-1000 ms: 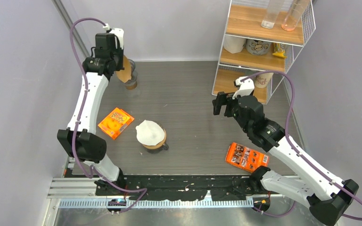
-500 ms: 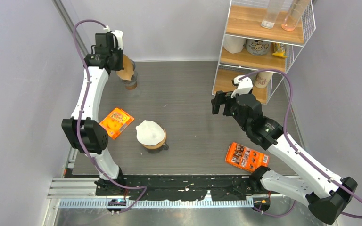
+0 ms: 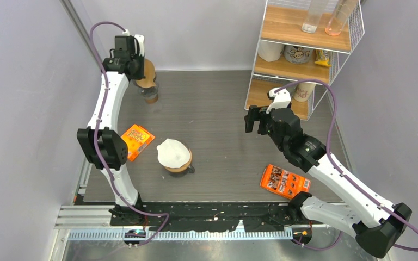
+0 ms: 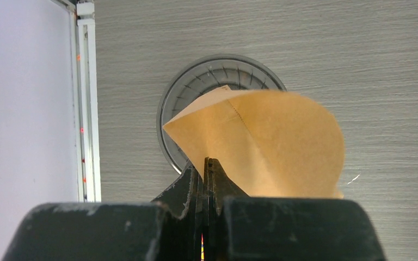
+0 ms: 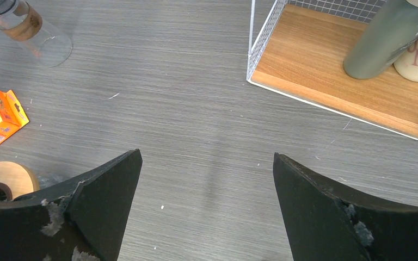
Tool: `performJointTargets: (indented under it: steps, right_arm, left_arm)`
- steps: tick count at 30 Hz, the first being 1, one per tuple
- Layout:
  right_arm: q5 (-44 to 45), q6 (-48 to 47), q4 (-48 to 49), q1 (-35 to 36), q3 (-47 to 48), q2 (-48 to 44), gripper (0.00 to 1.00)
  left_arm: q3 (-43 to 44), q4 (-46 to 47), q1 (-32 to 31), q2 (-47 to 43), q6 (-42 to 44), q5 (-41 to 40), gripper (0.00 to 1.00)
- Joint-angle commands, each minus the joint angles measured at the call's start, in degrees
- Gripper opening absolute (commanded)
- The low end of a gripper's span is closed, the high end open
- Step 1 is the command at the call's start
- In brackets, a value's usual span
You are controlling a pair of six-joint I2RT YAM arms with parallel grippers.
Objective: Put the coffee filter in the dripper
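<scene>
A brown paper coffee filter (image 4: 266, 141) hangs pinched by its edge in my left gripper (image 4: 206, 163), which is shut on it. Right below it is the grey ribbed dripper (image 4: 196, 81), partly covered by the filter. In the top view the filter (image 3: 146, 72) is at the back left, over the dripper on its glass carafe (image 3: 150, 94), with the left gripper (image 3: 139, 73) above. My right gripper (image 5: 206, 155) stands open over bare table with nothing between its fingers, right of centre in the top view (image 3: 253, 120).
A white filter on a wooden holder (image 3: 174, 154) sits mid-table. An orange box (image 3: 135, 140) lies to its left and an orange packet (image 3: 284, 180) at the front right. A wire shelf (image 3: 299, 54) with cups stands at the back right.
The left arm has carried the brown filter a little farther back and right, over the dripper. The right arm has barely moved.
</scene>
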Motion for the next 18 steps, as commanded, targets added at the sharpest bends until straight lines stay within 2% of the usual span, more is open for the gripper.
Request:
performJointTargets:
  steps: [1,5,10,18]
  right_arm:
    - [1.7,0.8,0.8,-0.2,2.1,0.1,0.97]
    - [1.8,1.0,0.8,-0.2,2.2,0.3,0.97]
    - [2.0,1.3,0.8,-0.2,2.3,0.4,0.97]
    - [2.6,1.5,0.3,-0.2,2.4,0.3,0.97]
  left_arm:
    - [3.0,-1.4,0.5,0.3,-1.8,-1.4,0.00]
    - [4.6,-3.2,0.5,1.2,-5.0,-3.8,0.00]
    - [6.6,-5.2,0.5,2.5,-8.1,-6.7,0.15]
    - [10.0,-7.8,0.4,4.8,-10.3,-7.9,0.20]
